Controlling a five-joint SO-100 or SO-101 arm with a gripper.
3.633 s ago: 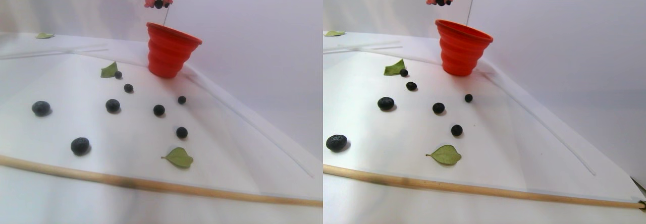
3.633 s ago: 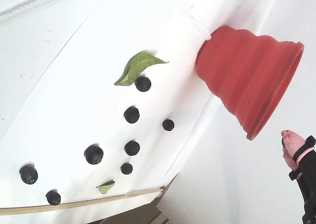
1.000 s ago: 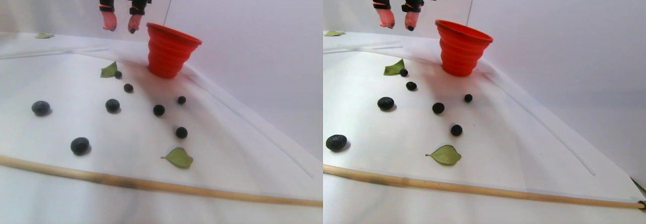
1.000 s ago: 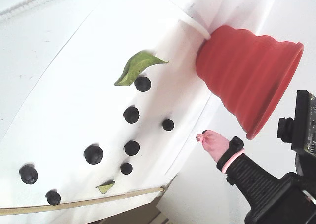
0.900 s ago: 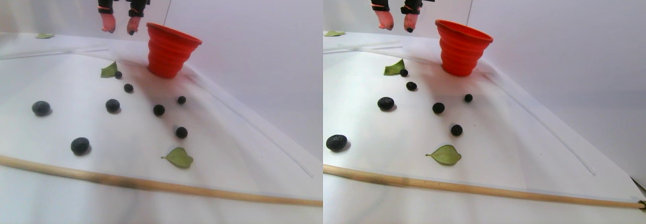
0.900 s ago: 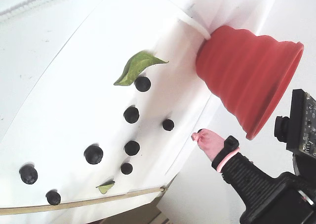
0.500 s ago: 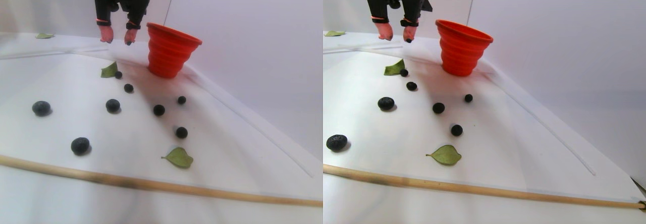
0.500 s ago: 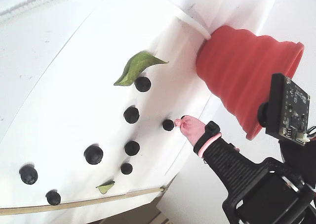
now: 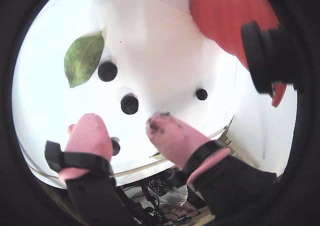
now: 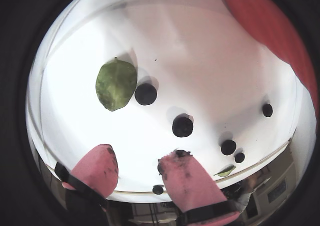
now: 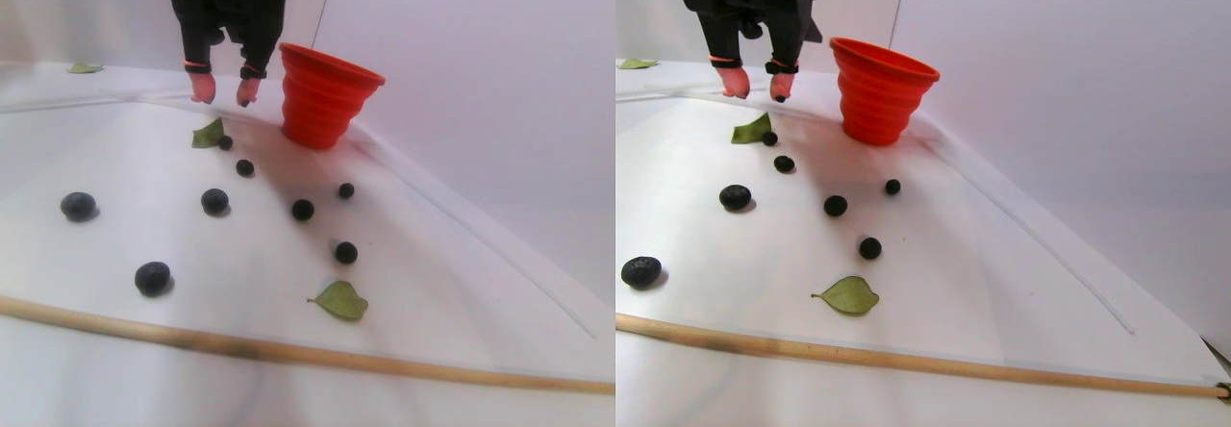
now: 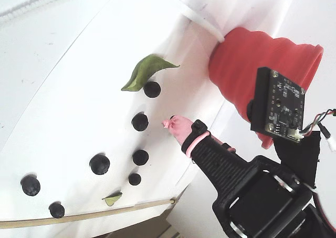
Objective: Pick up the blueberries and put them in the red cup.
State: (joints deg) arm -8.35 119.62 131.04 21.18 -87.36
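Several dark blueberries lie scattered on the white board [image 11: 433, 283]. In the stereo pair view one [image 11: 224, 142] lies by a leaf and another [image 11: 245, 167] just nearer. Both show in a wrist view [image 9: 107, 71] [image 9: 129, 104] and the fixed view [image 12: 152, 89] [image 12: 139, 122]. The red cup [image 11: 322, 95] stands upright at the board's far edge, also seen in the fixed view [image 12: 252, 70]. My gripper [image 11: 225, 91] hangs above the board left of the cup. It is open and empty in both wrist views [image 9: 125, 126] [image 10: 140, 156], its pink fingertips [image 10: 177, 161] stained dark.
A green leaf [image 11: 208, 136] lies below the gripper and another [image 11: 340, 299] near the front. A wooden strip [image 11: 288, 350] edges the board's front. A white wall stands behind the cup. A black camera module [image 12: 278, 104] on the arm hangs close to the cup.
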